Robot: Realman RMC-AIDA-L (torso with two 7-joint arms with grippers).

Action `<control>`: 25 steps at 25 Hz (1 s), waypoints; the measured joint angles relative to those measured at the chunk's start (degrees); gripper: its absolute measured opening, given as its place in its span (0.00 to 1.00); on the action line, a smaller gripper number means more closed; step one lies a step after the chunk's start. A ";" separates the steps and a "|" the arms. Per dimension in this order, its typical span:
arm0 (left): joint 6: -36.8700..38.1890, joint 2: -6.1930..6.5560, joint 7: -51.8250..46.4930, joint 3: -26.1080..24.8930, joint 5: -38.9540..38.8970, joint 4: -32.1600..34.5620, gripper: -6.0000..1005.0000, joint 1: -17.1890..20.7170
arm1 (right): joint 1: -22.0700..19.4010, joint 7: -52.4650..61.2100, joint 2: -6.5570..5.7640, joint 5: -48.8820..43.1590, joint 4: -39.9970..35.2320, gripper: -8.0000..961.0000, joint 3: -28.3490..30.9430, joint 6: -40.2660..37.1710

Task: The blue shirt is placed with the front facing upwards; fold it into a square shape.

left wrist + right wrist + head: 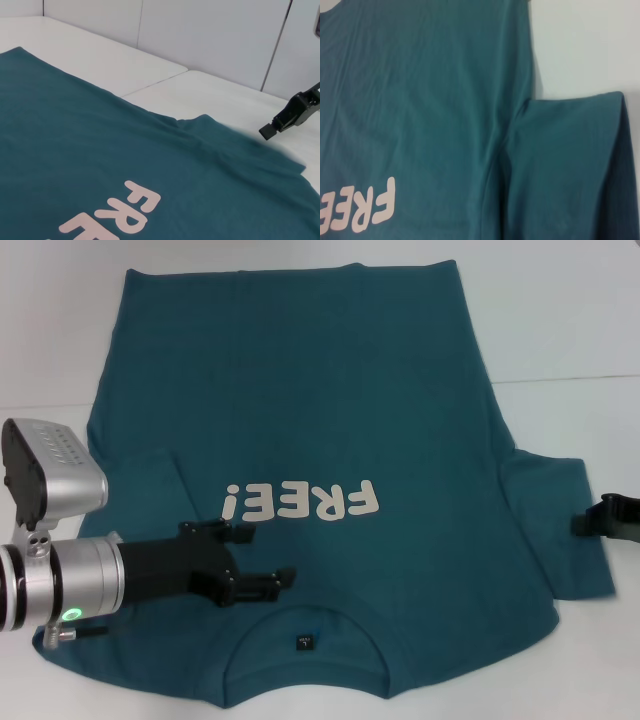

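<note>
White tabletop (560,330) fills the scene, with pale wall panels (210,35) rising behind it in the left wrist view. Spread flat across the table lies the blue shirt (320,410), front side up, its round collar at the near edge toward the robot and its hem at the far edge. White "FREE!" lettering (302,503) crosses the chest and reads upside down from the head camera; a small dark label (306,643) sits inside the neckline. Both short sleeves lie out to the sides, the one on the robot's right reaching toward the table's right side, with a soft crease where it meets the body.

Over the shirt's near left part, close to the collar and just below the lettering, hovers the left gripper (262,558), its black fingers (265,585) spread apart with nothing between them. Its silver wrist and boxy camera housing cover the left sleeve area.

At the outer edge of the right sleeve sits the right gripper (590,522); only its black tip shows in the head view, and it appears again in the left wrist view beside the sleeve's end, above the bare table. Its fingers are closed
</note>
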 joint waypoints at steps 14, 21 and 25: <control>0.37 0.09 -0.03 -0.02 -0.98 0.24 0.88 0.10 | -0.94 4.20 -3.71 -0.47 -4.16 0.02 1.84 -8.18; 1.13 0.07 0.00 0.02 -0.98 0.28 0.88 -0.20 | -1.95 6.13 -5.64 -3.28 -7.00 0.17 1.98 -16.61; 1.57 0.01 0.01 0.01 -0.97 0.28 0.88 -0.34 | -1.93 7.21 -5.83 -4.53 -7.08 0.34 1.98 -17.48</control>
